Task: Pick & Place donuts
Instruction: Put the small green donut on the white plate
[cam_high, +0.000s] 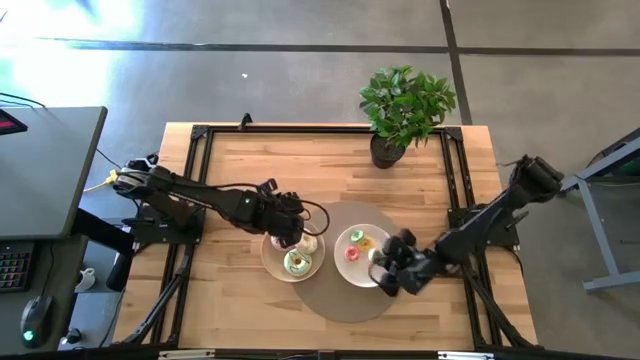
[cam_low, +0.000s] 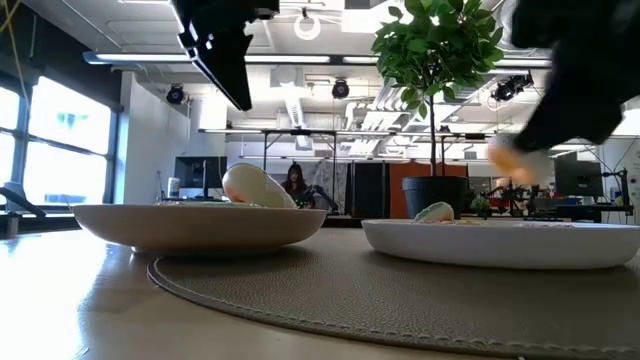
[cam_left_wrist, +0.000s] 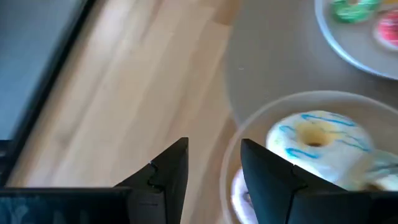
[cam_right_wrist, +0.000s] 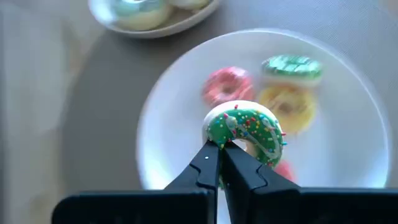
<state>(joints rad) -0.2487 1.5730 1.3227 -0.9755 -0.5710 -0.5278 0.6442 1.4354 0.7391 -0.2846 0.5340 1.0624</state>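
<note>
A white plate stands on a round grey mat (cam_high: 340, 300), a beige one across the mat's left edge. The left plate (cam_high: 270, 262) holds a cream-white donut with blue drizzle (cam_left_wrist: 314, 140), a green-iced one (cam_high: 297, 262) and a pink one (cam_left_wrist: 237, 193) partly hidden by a finger. The right plate (cam_right_wrist: 155, 143) holds tiny pink (cam_right_wrist: 228, 86), green (cam_right_wrist: 292, 66) and yellow (cam_right_wrist: 286, 107) donuts. My left gripper (cam_left_wrist: 214, 146) is open and empty over the left plate's far-left rim. My right gripper (cam_right_wrist: 221, 144) is shut on a green-iced sprinkled donut (cam_right_wrist: 249, 127) over the right plate. My right gripper pinches the green sprinkled donut's ring at its rim (cam_right_wrist: 217, 132) between the two fingertips, on the side nearest the wrist. The fingers slant down from the table's right. The donut stands out beyond the fingertips, its iced face showing, apparently clear of the plate.
A potted plant (cam_high: 400, 105) stands at the table's far edge, right of centre. A black frame (cam_high: 195, 200) runs along the table's sides. Bare wood lies left of the mat (cam_high: 225, 290). The two plates sit close together mid-table.
</note>
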